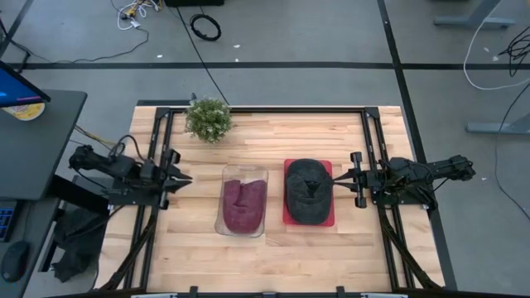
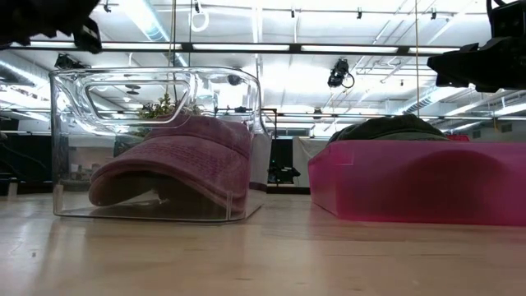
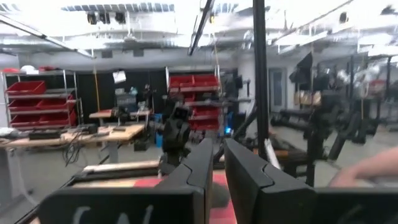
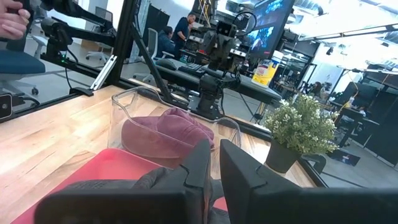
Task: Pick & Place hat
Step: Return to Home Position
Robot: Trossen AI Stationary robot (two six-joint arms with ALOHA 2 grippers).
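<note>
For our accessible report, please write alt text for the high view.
From above: a transparent bin holding a red cap and a red bin holding a black cap stand on a wooden table, left gripper and right gripper flanking them.

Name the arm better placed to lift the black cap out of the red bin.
Right. The right gripper sits just beside the red bin holding the black cap. The left gripper waits beyond the transparent bin, so it would likely have to reach across it.
</note>
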